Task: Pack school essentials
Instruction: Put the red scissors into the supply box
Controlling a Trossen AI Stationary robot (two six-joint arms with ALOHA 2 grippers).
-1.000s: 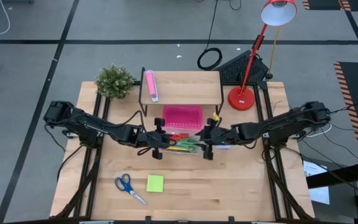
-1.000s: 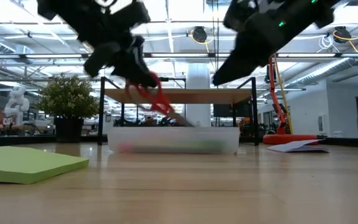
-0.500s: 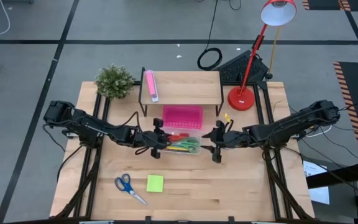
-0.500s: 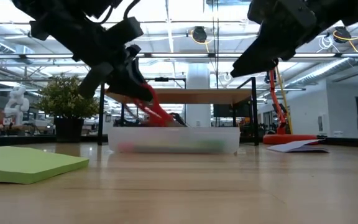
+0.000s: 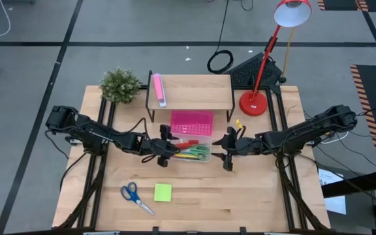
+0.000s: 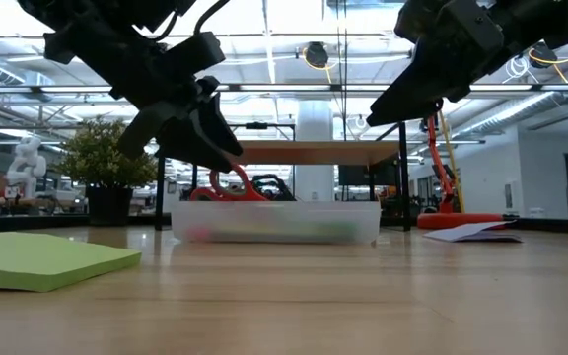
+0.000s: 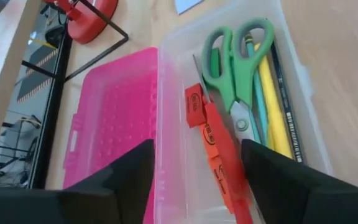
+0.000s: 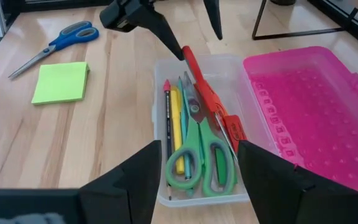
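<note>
Clear plastic case (image 8: 194,155), mid-table: holding green-handled scissors (image 8: 197,158), pencils, and red-handled scissors (image 8: 207,102) lying loose inside. Left gripper (image 5: 164,145) is hovering at the case's left end, fingers spread, gripping nothing. Right gripper (image 5: 227,149) is waiting beside the case's right end, fingers apart. Blue-handled scissors (image 5: 136,196) and lime-green note pad (image 5: 162,192) are sitting unpacked near the front edge. Scissors likely rigid, light, slick; best pinched across the blades near the pivot.
</note>
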